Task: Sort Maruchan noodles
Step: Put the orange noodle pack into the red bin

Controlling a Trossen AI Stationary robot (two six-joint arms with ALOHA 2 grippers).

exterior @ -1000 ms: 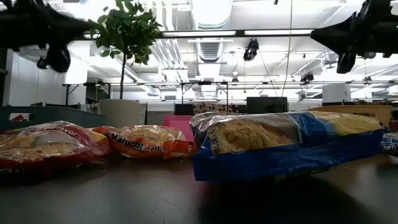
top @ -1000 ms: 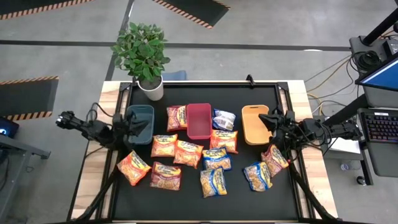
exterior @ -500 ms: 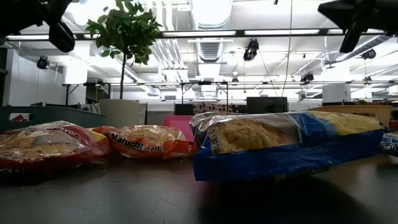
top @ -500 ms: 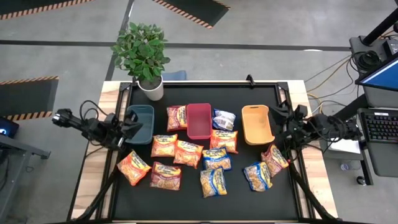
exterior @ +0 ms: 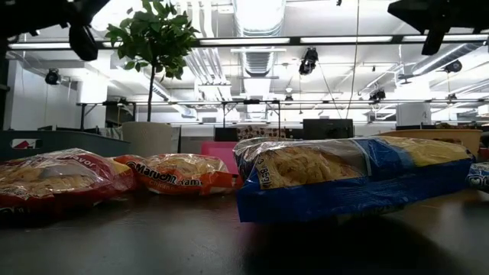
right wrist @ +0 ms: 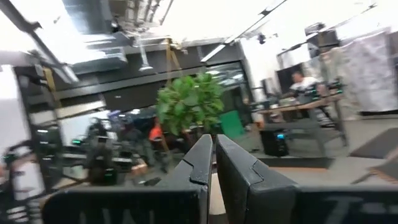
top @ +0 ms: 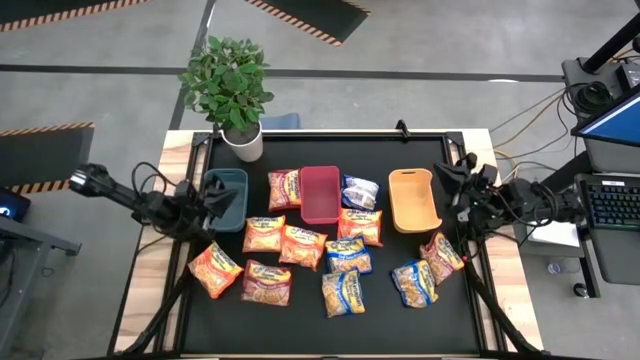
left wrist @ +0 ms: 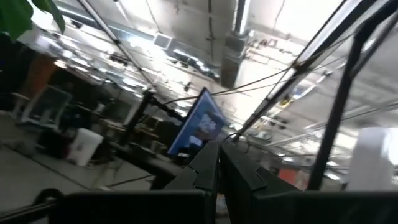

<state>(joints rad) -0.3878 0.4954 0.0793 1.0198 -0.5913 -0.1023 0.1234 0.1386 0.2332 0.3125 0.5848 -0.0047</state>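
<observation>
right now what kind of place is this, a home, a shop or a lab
Most likely a robotics lab or open industrial workspace: exposed ceiling ducts and strip lights overhead, hazard-striped floor mats around the table, and a laptop and keyboard beside it.

A black mat [top: 330, 325] covers my wooden table [top: 140, 300]. At about eleven o'clock on it I see a potted plant [top: 230, 85] in a white pot, leaves spreading over the far edge. Across the middle sit three bins: a teal bin [top: 228, 193] toward nine o'clock, a red bin [top: 320, 194] near the centre, and a tan bin [top: 412, 199] toward three o'clock, well apart from each other. Off the table at three o'clock I see a keyboard [top: 612, 203] and a laptop screen [top: 612, 112]. Striped floor mats [top: 45, 157] lie on the grey floor at nine and twelve o'clock.
</observation>
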